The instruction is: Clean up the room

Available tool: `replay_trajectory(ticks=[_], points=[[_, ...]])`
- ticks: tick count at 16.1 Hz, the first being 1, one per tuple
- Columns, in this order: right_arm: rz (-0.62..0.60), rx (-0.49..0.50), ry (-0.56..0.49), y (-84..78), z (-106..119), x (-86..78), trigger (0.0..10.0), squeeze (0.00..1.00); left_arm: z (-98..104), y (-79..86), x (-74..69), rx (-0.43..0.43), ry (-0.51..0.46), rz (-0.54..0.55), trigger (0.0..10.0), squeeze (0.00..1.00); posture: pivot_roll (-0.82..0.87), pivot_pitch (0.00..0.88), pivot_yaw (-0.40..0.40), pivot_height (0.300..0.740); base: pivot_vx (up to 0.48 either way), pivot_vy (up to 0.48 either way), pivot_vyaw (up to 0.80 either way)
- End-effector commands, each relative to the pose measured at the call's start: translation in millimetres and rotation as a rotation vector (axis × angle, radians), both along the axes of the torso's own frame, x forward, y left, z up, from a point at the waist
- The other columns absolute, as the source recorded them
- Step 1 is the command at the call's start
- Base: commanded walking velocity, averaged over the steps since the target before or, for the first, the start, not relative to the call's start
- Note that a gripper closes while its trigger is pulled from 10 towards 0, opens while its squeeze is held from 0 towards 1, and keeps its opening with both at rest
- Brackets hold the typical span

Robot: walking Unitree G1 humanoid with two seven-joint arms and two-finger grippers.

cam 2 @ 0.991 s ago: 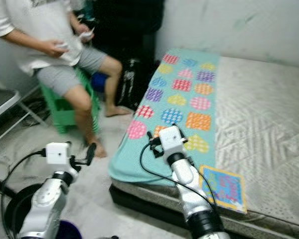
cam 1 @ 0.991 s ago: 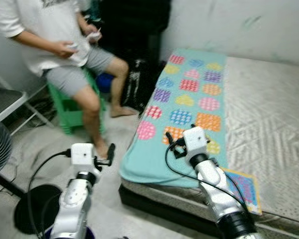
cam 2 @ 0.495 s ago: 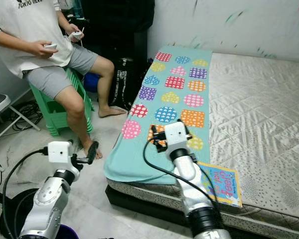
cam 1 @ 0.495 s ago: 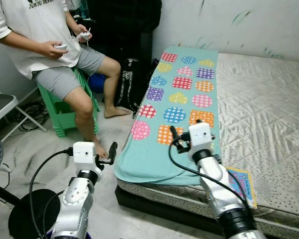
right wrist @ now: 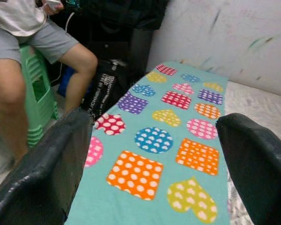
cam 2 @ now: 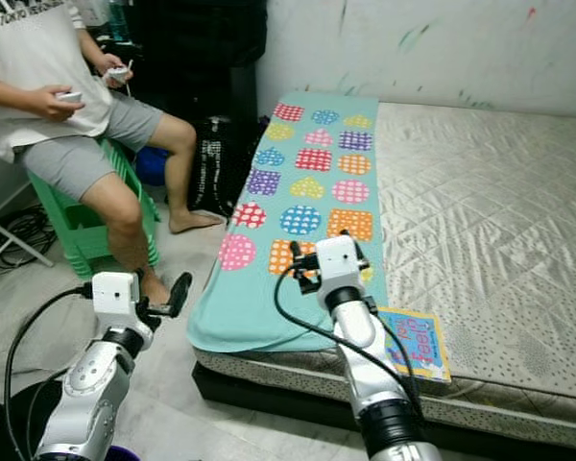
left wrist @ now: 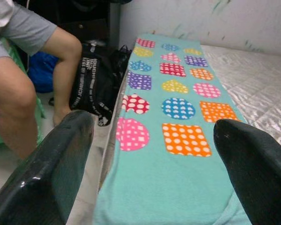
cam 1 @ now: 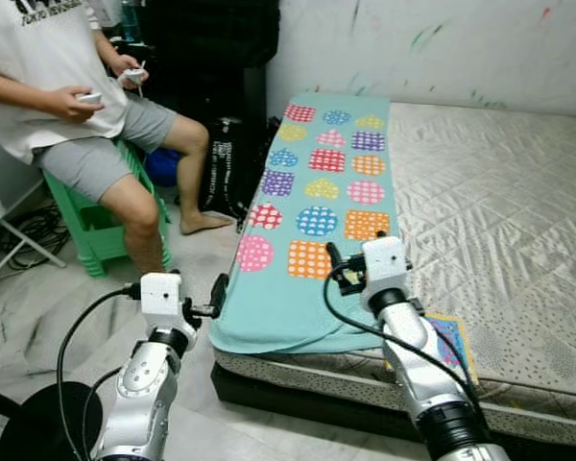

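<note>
Barely begun: blanket spread along the bed; book lying at its edge. Both left gripper and right gripper spread wide, grasping nothing.

Wall: white plaster wall behind the bed, marked with faint green and red paint streaks.
Bed: low bed with a pale quilted cover, on a dark base, set against the wall.
Floor: light marbled floor beside the bed, cables trailing across it.
Stool: green plastic stool out from the bed's side, a person seated on it.
Cabinet: dark furniture behind the stool, next to the wall.
Bag: black printed bag on the floor between stool and bed.
Light: even indoor light.
</note>
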State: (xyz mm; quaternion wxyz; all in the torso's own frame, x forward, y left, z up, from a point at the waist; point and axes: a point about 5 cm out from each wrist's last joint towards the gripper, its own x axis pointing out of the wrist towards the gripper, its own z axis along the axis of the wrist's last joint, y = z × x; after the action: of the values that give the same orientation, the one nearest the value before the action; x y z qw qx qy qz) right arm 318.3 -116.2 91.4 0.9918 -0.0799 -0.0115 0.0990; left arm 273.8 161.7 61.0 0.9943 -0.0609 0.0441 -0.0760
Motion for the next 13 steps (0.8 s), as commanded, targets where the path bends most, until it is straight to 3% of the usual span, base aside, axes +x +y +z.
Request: replay_trajectory(ticks=[1, 13], points=[[-0.004, 0.003, -0.016, 0.3, 4.6, 3.0, 10.0, 0.0, 1.5, 0.9, -0.5, -0.001, -0.006, -0.009, 10.0, 0.0, 0.04, 0.0, 0.03, 0.74, 0.322, 0.0, 0.0], [-0.014, -0.003, -0.029, -1.0, 6.9, 4.3, 10.0, 0.0, 1.3, 0.0, 0.7, -0.001, -0.003, -0.021, 10.0, 0.0, 0.04, 0.0, 0.034, 0.74, 0.376, 0.0, 0.0]])
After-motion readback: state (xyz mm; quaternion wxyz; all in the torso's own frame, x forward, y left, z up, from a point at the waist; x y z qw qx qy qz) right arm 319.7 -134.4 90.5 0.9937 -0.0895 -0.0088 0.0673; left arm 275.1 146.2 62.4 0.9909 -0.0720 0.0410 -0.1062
